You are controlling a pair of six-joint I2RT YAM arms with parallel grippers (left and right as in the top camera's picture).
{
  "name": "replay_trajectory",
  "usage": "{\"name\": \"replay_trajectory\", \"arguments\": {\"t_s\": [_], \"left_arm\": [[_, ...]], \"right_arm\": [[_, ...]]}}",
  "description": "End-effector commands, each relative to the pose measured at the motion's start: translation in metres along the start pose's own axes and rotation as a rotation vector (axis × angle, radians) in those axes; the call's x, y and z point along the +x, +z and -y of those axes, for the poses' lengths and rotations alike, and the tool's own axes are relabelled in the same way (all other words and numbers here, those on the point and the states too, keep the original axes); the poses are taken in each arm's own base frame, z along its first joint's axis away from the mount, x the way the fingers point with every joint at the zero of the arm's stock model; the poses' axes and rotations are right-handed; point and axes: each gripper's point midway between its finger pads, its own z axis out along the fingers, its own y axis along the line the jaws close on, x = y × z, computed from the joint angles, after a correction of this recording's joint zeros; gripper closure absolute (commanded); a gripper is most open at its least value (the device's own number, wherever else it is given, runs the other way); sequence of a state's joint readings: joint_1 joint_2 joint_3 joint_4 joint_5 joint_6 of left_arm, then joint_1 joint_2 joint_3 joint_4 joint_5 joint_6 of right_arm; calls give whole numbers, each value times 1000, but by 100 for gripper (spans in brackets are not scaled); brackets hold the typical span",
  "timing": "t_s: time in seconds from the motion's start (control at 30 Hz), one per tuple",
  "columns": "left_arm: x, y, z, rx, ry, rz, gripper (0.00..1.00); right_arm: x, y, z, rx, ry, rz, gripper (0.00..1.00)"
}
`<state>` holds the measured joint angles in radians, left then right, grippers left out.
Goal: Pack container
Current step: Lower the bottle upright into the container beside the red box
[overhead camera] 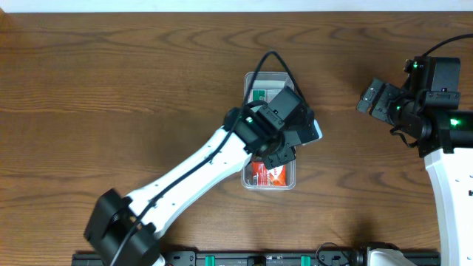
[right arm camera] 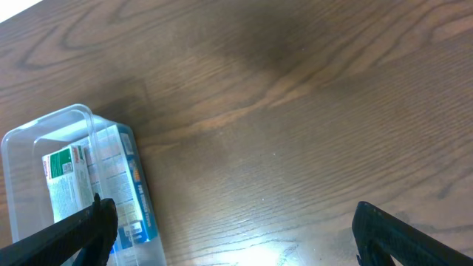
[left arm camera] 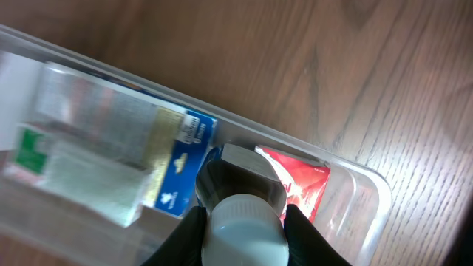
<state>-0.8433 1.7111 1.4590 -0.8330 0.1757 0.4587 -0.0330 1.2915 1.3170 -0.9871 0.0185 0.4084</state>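
The clear plastic container (overhead camera: 248, 81) lies lengthwise at the table's middle. It holds a green-and-white box (overhead camera: 264, 94) at its far end and a red packet (overhead camera: 270, 174) at its near end. My left gripper (overhead camera: 295, 137) hovers over the container's middle. In the left wrist view it (left arm camera: 244, 222) is shut on a white-capped bottle (left arm camera: 244, 240), held above the gap between a blue-and-white box (left arm camera: 177, 159) and the red packet (left arm camera: 303, 181). The container's rim (left arm camera: 362, 177) shows to the right. My right gripper (overhead camera: 372, 98) is open and empty, well right of the container (right arm camera: 29, 137).
Bare wooden table surrounds the container. The right wrist view shows its fingers (right arm camera: 233, 229) spread wide over the wood, with the boxed end of the container at the lower left. A black rail (overhead camera: 259, 258) runs along the front edge.
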Motion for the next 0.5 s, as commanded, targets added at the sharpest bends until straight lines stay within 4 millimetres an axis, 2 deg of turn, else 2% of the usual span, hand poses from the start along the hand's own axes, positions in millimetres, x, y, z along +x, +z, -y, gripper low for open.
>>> {"name": "replay_trajectory", "arguments": {"t_s": [0.0, 0.13, 0.27, 0.47], "left_arm": [[3, 13, 2, 27, 15, -23, 78], [5, 22, 4, 48, 11, -42, 78], [1, 25, 17, 125, 7, -16, 78], [2, 26, 12, 99, 5, -23, 78]], "right_arm": [[-2, -1, 3, 7, 3, 7, 1], [-2, -1, 3, 7, 2, 7, 1], [-2, -1, 3, 7, 3, 7, 1], [-2, -1, 3, 7, 2, 7, 1]]}}
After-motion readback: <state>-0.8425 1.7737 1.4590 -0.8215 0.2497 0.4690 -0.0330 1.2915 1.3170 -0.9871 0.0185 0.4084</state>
